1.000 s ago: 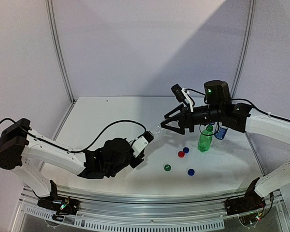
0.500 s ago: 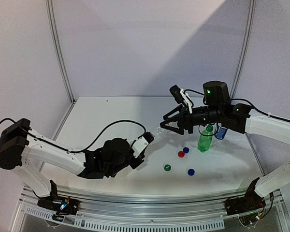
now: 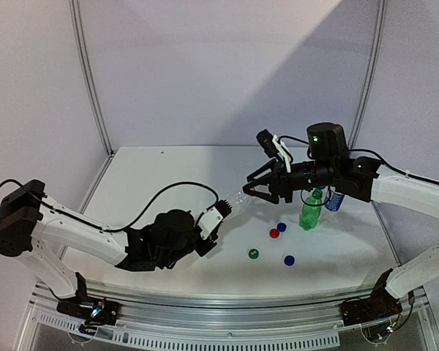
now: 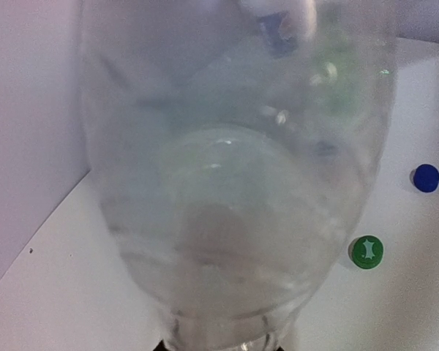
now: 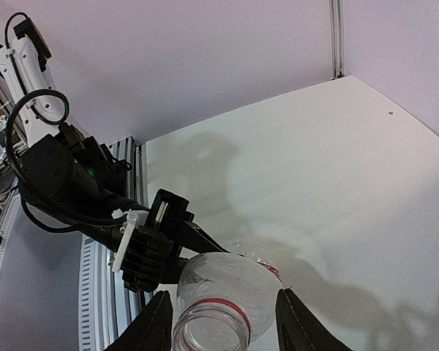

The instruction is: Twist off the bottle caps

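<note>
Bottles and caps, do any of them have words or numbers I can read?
No text can be read in any view.
green cap: a white mark on top, too blurred to read.
blue-label bottle: print too small to read.
clear bottle: only a red ring at the neck, no words showing.

Likely lab, white booth walls, aluminium rail

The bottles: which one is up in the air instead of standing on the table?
The clear bottle, gripped sideways by the left gripper; the green bottle and the blue-labelled bottle stand on the table.
</note>
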You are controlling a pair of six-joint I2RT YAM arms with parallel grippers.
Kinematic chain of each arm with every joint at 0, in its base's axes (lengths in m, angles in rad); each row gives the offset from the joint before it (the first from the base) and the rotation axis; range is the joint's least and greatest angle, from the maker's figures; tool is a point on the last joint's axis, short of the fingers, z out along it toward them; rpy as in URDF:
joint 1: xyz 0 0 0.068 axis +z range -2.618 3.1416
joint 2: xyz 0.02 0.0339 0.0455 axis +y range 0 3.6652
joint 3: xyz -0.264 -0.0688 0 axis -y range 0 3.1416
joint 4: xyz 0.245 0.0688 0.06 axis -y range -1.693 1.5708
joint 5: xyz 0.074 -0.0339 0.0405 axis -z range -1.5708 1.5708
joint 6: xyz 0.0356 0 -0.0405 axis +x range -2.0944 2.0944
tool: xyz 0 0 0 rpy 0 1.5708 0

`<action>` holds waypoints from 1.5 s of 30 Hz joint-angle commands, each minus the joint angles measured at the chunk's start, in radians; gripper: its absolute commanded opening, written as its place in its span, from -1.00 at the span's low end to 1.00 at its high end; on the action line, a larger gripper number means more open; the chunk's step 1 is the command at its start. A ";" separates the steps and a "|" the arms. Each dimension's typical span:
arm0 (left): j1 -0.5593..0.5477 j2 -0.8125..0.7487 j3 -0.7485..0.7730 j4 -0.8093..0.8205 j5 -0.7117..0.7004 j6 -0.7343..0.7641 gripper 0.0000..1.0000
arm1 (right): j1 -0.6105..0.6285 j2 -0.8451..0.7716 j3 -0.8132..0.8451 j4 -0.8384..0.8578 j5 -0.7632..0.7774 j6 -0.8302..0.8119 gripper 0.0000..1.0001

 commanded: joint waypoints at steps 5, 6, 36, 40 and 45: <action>0.015 -0.037 -0.017 0.036 0.011 -0.018 -0.70 | 0.012 0.025 -0.001 -0.028 -0.007 -0.020 -0.10; 0.015 -0.037 -0.018 0.036 0.011 -0.017 -0.70 | 0.012 0.030 0.002 -0.031 -0.011 -0.023 -0.18; 0.015 -0.078 -0.015 -0.042 -0.024 -0.025 0.99 | -0.135 0.369 0.609 -0.660 0.509 -0.200 -0.90; 0.015 -0.063 -0.007 -0.050 -0.018 -0.025 0.99 | -0.171 0.465 0.724 -0.749 0.453 -0.191 -0.89; 0.015 -0.055 -0.001 -0.059 -0.007 -0.032 0.99 | -0.198 0.543 0.814 -0.822 0.442 -0.177 -0.87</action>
